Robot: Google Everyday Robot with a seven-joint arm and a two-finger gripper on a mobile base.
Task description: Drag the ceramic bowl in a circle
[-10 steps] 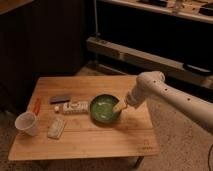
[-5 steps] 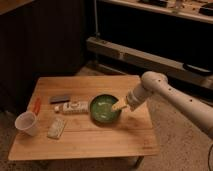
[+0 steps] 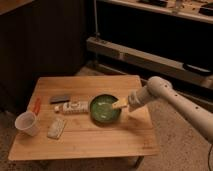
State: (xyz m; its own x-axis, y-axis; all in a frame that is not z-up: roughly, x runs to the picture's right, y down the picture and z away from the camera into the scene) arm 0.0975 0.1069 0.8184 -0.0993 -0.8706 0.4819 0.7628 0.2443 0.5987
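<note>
Gripper [image 3: 120,104] position: above the picture-right rim of the ceramic bowl [image 3: 103,111], with its pale tip overlapping the rim edge. Grip state: cannot be determined, because the view does not show whether or not the tip clamps the rim. The arm [image 3: 167,95] enters from picture-right and slopes down to the bowl.

Bowl location: upright on the wooden table [image 3: 100,145], somewhat right of centre. A long bottle [image 3: 74,106] lies just beside the bowl on its far side from the gripper. Further off are a dark flat item [image 3: 60,99], a red item [image 3: 36,105], a pale packet [image 3: 56,127] and a white cup [image 3: 27,122].

Progress, as a judgement: contact with the rim cannot be confirmed. No part of the circle can be confirmed as completed, so the circular drag should be treated as outstanding. The nearby bottle restricts the path on that side.
</note>
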